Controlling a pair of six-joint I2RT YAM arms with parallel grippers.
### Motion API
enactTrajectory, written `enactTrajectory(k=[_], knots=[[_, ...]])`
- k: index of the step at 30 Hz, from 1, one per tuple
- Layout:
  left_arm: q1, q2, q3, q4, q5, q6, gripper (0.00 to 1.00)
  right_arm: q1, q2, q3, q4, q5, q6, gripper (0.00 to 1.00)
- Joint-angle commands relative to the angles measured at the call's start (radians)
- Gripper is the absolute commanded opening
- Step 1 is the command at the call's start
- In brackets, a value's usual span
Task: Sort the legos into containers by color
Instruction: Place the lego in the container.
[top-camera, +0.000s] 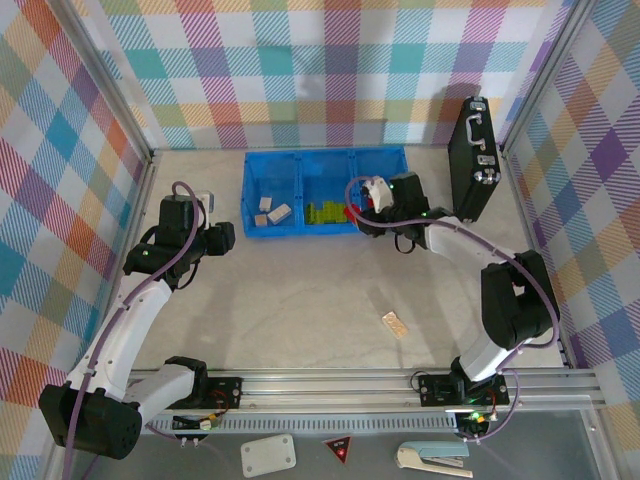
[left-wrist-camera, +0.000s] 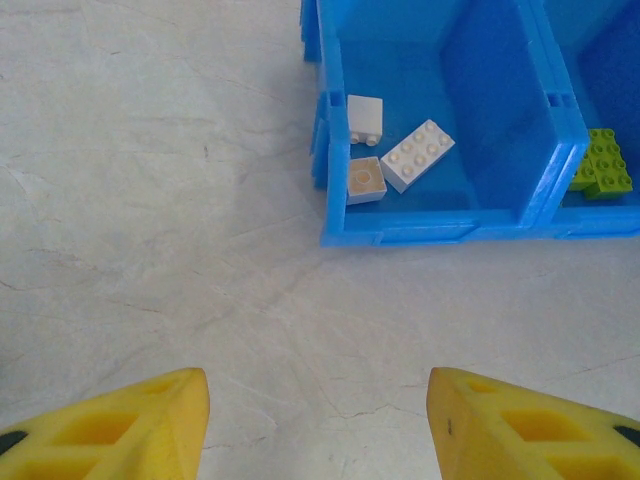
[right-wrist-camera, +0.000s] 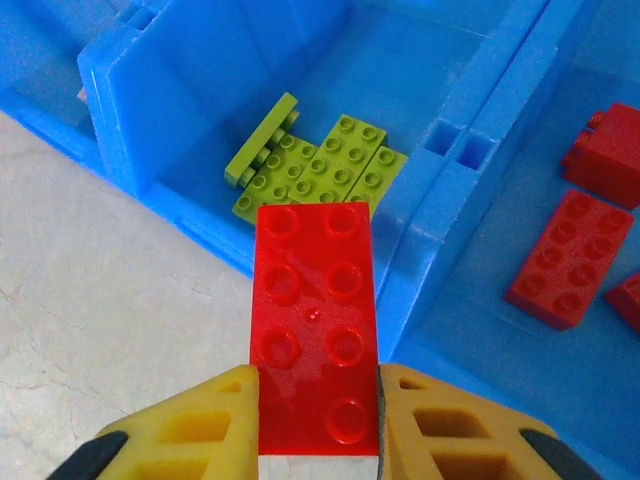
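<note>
Red and clamped in our right gripper (right-wrist-camera: 318, 392), the two-by-four brick (right-wrist-camera: 315, 310) hangs over the divider (right-wrist-camera: 430, 225) by the green bricks (right-wrist-camera: 330, 165), so we should carry it fully over the red compartment (right-wrist-camera: 470, 355) before releasing, while our left gripper (left-wrist-camera: 315, 392) hovers parted and empty above the desk (left-wrist-camera: 150, 200).

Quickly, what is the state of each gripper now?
Left gripper: open, holding nothing.
Right gripper: closed on a red rectangular studded plastic brick.
</note>
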Motion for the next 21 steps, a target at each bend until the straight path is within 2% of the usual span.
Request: enactTrajectory(k=[1,5,11,21], knots=[[0.015,-0.015,0.002,-0.012,-0.014,0.011,0.6,-0.015,-0.015,0.058,0.004,0.053,0.086,0.0],[0.016,-0.013,0.002,-0.013,-0.015,0.011,0.6,-0.041,0.043,0.156,-0.066,0.126,0.157,0.0],[0.016,-0.014,0.003,-0.014,-0.02,0.01,0.6,-0.062,0.136,0.288,-0.133,0.126,0.171,0.0],[0.018,-0.012,0.004,-0.015,-0.024,0.012,0.6,-0.071,0.36,0.583,-0.328,0.412,0.233,0.0]])
